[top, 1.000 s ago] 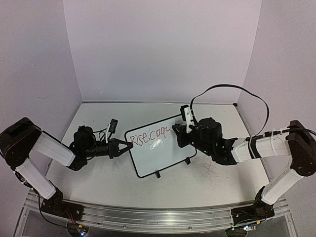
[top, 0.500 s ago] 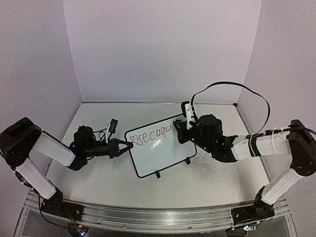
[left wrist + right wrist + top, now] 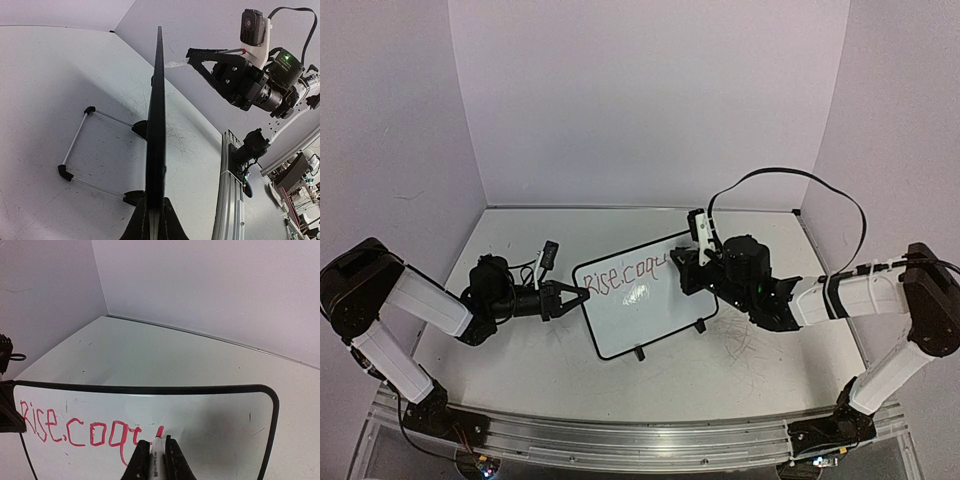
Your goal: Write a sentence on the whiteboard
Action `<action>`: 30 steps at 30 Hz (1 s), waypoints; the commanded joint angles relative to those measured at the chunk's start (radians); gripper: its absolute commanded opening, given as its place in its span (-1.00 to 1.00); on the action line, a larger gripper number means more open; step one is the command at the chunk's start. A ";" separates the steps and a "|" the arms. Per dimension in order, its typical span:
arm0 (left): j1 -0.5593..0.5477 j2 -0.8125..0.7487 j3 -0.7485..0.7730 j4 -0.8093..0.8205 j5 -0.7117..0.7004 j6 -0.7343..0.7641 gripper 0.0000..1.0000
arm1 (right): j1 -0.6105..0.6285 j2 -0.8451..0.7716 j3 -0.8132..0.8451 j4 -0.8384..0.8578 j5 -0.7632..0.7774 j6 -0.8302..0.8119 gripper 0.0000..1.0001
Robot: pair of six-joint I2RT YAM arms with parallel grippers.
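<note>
On one whiteboard [image 3: 645, 320], one sentence [image 3: 625, 272].

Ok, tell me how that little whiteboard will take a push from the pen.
The whiteboard looks thin and stiff edge-on, so it probably won't flex. It stands on slim wire feet, so likely light and apt to slide or tip. The left gripper shut on its edge should steady it.
</note>
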 commanded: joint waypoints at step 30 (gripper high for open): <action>0.000 0.011 0.017 -0.051 0.006 0.020 -1.00 | -0.016 -0.018 0.021 0.039 -0.004 -0.010 -1.00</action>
